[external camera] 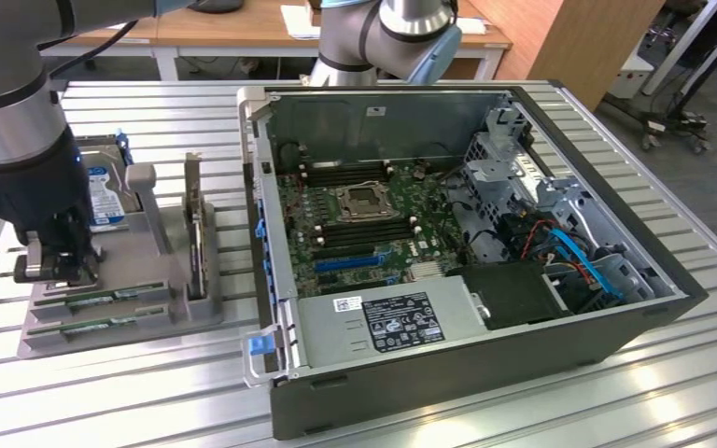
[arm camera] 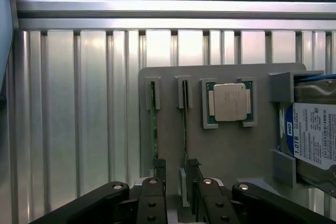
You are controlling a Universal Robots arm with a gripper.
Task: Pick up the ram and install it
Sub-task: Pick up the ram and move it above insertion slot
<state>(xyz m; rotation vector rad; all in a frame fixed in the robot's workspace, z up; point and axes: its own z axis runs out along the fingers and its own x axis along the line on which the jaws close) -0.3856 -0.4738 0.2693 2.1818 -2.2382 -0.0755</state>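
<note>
Two green ram sticks stand on edge in slots of a grey holder plate (arm camera: 168,145): one ram (arm camera: 154,129) and a second ram (arm camera: 184,129). My gripper (arm camera: 176,170) is open well above their near ends; in the wrist view the second stick lines up with the gap between the fingers (arm camera: 159,174), and nothing is gripped. In the exterior view the gripper (external camera: 57,269) hangs over the holder's end at the exterior view's left, with the ram sticks (external camera: 107,298) below it.
A CPU (arm camera: 229,102) and a hard drive (arm camera: 315,135) share the holder. In the exterior view a dark expansion card (external camera: 194,229) stands upright in the holder, at its end next to the open computer case (external camera: 458,233), whose motherboard (external camera: 358,210) lies exposed. A ribbed aluminium table (external camera: 657,373) carries everything.
</note>
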